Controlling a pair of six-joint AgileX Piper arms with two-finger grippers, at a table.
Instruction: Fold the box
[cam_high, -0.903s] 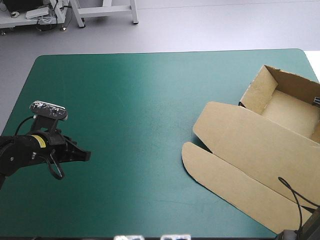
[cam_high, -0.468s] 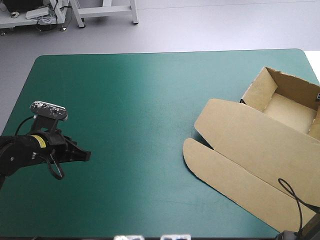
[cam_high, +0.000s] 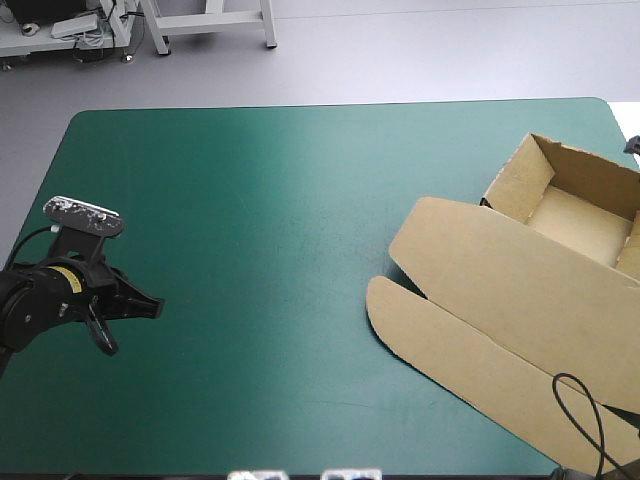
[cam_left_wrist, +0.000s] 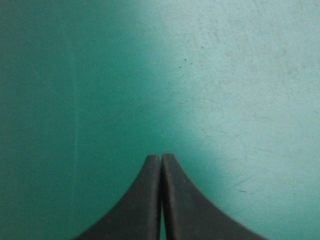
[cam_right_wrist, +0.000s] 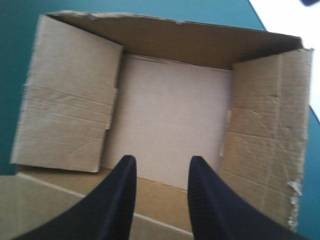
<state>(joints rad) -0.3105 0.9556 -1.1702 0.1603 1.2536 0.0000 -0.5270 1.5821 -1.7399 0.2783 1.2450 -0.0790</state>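
The box (cam_high: 520, 290) is lying open at the table's (cam_high: 280, 200) right edge. The right fingers (cam_right_wrist: 117, 200) are hanging spread over its tray (cam_right_wrist: 170, 115); the left fingers (cam_left_wrist: 147, 200) are pressing together well left of it.

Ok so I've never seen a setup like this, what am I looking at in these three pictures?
It is a robot with two arms working at a table with a teal-green cover. The wide picture looks down from above and behind the robot. The other two come from cameras on each wrist, looking along that arm's claw. The left claw, two black fingers pressed shut, is over bare cover at the table's left side and holds nothing. The right claw is open and empty, above the box. The box is brown board: an open tray with raised walls near the far right corner, its lid lying flat toward the robot.
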